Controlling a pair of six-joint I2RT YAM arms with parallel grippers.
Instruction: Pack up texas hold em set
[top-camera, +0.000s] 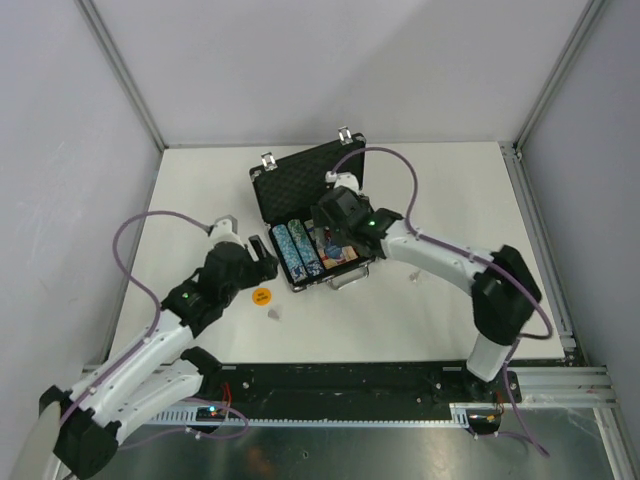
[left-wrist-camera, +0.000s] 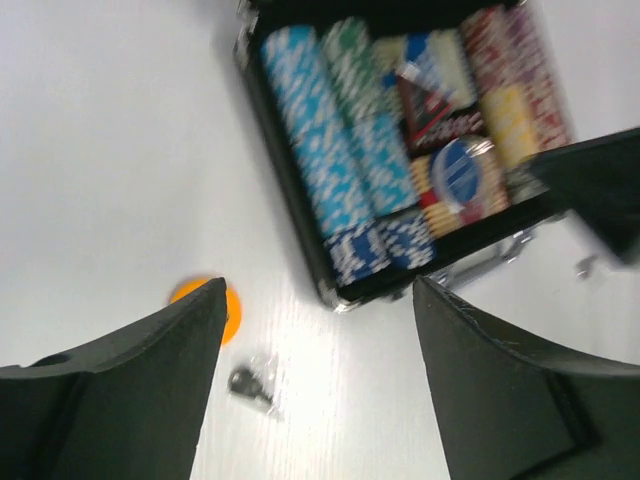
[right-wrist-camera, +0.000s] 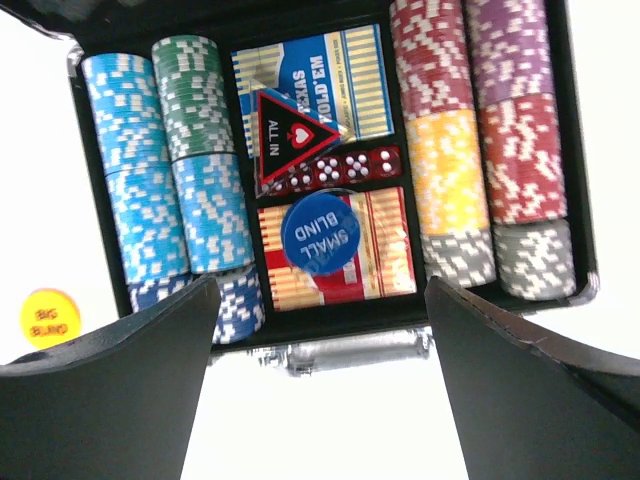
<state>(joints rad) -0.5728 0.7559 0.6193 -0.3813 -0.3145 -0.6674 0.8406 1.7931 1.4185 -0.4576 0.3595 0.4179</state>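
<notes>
The texas hold em set is a small black case (top-camera: 300, 190) lying open mid-table with its foam lid tilted back. In the right wrist view its tray (right-wrist-camera: 582, 150) holds rows of chips (right-wrist-camera: 145, 170), red dice (right-wrist-camera: 345, 168), a red triangle (right-wrist-camera: 288, 138), two card decks and a blue "small blind" button (right-wrist-camera: 320, 232). My right gripper (top-camera: 338, 240) hovers over the tray, open (right-wrist-camera: 320, 390) and empty. An orange "big blind" button (top-camera: 262, 296) lies on the table left of the case front. My left gripper (top-camera: 260, 260) is open (left-wrist-camera: 318, 380) above the table beside that button (left-wrist-camera: 230, 308).
A small key in a clear wrapper (left-wrist-camera: 247, 385) lies on the table near the orange button (right-wrist-camera: 50, 317). The case's silver handle (right-wrist-camera: 350, 350) faces the arms. The right gripper's black body (left-wrist-camera: 600, 185) shows at the case's right front corner. Grey walls enclose the white table (top-camera: 450, 200).
</notes>
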